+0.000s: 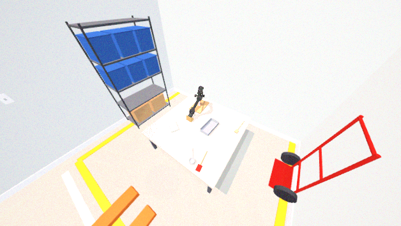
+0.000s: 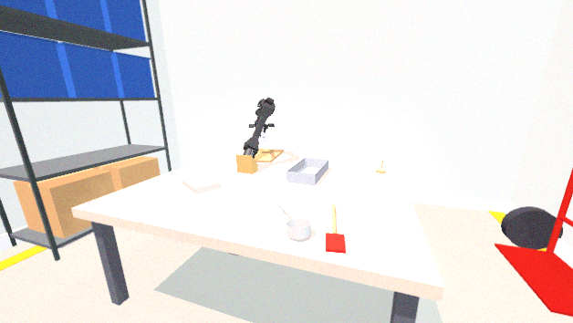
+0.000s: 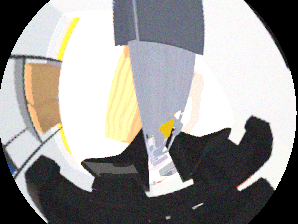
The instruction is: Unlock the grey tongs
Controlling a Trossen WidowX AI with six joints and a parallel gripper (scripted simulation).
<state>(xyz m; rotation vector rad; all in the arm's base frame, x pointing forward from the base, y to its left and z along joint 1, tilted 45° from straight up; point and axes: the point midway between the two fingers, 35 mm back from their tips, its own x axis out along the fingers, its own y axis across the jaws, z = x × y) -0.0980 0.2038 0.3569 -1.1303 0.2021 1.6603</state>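
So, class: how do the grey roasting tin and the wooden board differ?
The roasting tin is grey with raised walls; the wooden board is tan and flat. The tin lies farther from the arm's base; the board sits right beside it. Both rest on the white table.

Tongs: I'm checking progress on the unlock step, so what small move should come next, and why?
Probably lower the arm toward the board. The gripper is shut on the tongs, held well above the board with the arm stretched up. The tin no longer carries them. In the wrist view the tongs' arms look closed together, so they may still be locked, though I cannot be sure.
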